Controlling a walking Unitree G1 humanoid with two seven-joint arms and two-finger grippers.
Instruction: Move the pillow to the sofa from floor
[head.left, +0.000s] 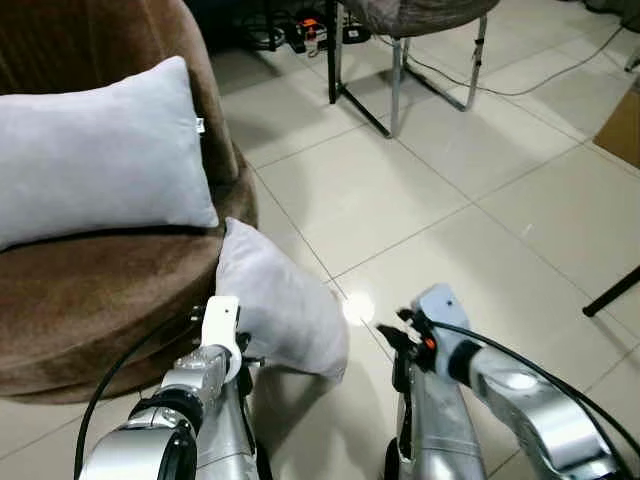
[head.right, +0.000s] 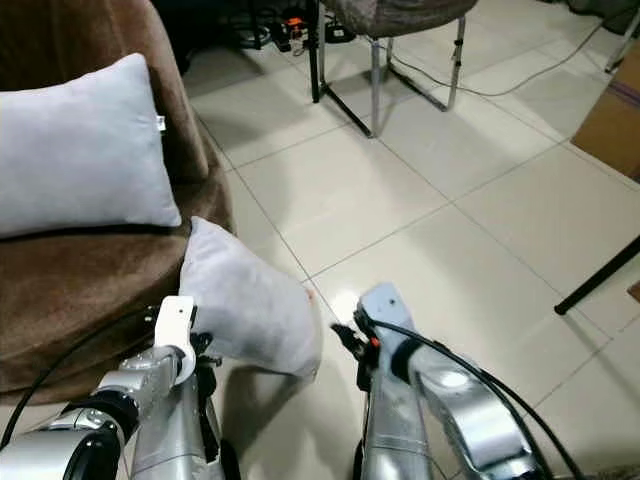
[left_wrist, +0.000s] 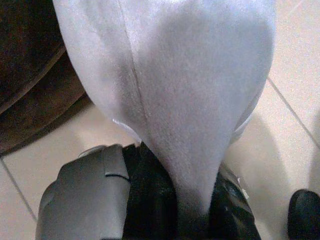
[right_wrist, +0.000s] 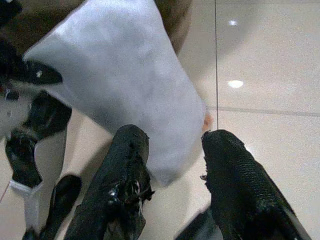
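A grey pillow (head.left: 285, 305) hangs just off the tiled floor, against the front of the brown sofa (head.left: 90, 290). My left gripper (left_wrist: 192, 210) is shut on the pillow's lower edge, and the fabric (left_wrist: 190, 100) rises up from between its fingers. My right gripper (right_wrist: 172, 145) is open just to the right of the pillow, with the pillow's lower corner (right_wrist: 165, 165) lying beyond its fingertips, untouched as far as I can see. A second grey pillow (head.left: 100, 160) rests on the sofa seat against the backrest.
A chair with metal legs (head.left: 395, 70) stands further out on the tiles, with cables (head.left: 290, 30) behind it. A cardboard box (head.left: 625, 125) sits at the far right, and a black leg (head.left: 612, 292) slants near it. Open tiled floor (head.left: 440, 200) lies ahead.
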